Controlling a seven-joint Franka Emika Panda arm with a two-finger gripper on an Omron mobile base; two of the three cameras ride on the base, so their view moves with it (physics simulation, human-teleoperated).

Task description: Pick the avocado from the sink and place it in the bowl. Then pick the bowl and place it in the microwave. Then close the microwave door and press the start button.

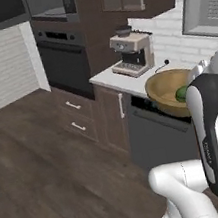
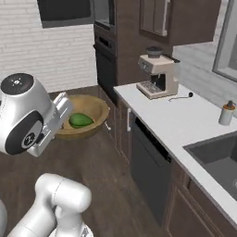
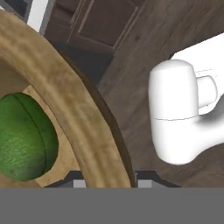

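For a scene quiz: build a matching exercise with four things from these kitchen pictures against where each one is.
Things:
1. avocado
2. bowl
3. coffee machine
4. sink

Places:
A. set into the counter, at its near end
B. on the counter, by the tall cabinet
C. held up over the wood floor by the gripper
D. lying inside the bowl

Pairs: 1-D, 2-C, 3-B, 4-A
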